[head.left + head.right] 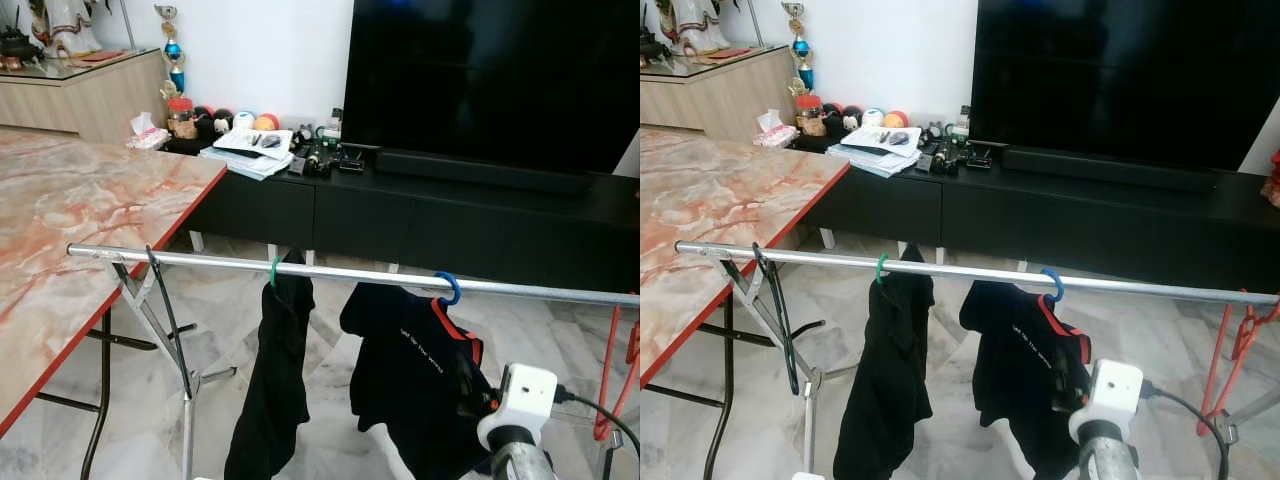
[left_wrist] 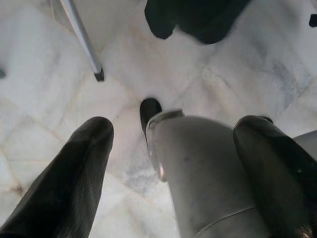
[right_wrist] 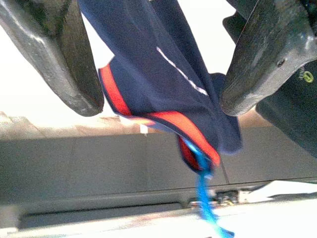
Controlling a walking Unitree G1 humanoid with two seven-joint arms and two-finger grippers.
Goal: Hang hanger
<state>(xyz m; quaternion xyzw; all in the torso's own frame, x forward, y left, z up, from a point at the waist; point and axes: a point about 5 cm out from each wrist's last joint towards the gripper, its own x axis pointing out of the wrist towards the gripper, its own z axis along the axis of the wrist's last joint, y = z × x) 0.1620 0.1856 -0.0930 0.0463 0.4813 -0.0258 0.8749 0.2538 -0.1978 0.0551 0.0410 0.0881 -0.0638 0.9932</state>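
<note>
A dark navy shirt (image 1: 410, 370) with a red collar hangs on a blue hanger (image 1: 449, 288) whose hook sits over the silver rail (image 1: 350, 272) of a drying rack. My right gripper (image 3: 158, 74) is open at the right side of the shirt, one finger (image 3: 64, 59) on each side of the cloth, not closed on it. Its white wrist camera (image 1: 520, 395) shows at the bottom right. My left gripper (image 2: 178, 124) hangs idle and open over the marble floor.
A black garment (image 1: 275, 380) hangs on a green hook (image 1: 274, 270) further left on the rail, and an empty black hanger (image 1: 165, 310) hangs near the left end. Red hangers (image 1: 615, 370) hang at the right end. A marble table (image 1: 70, 220) stands left, a black TV console (image 1: 450, 215) behind.
</note>
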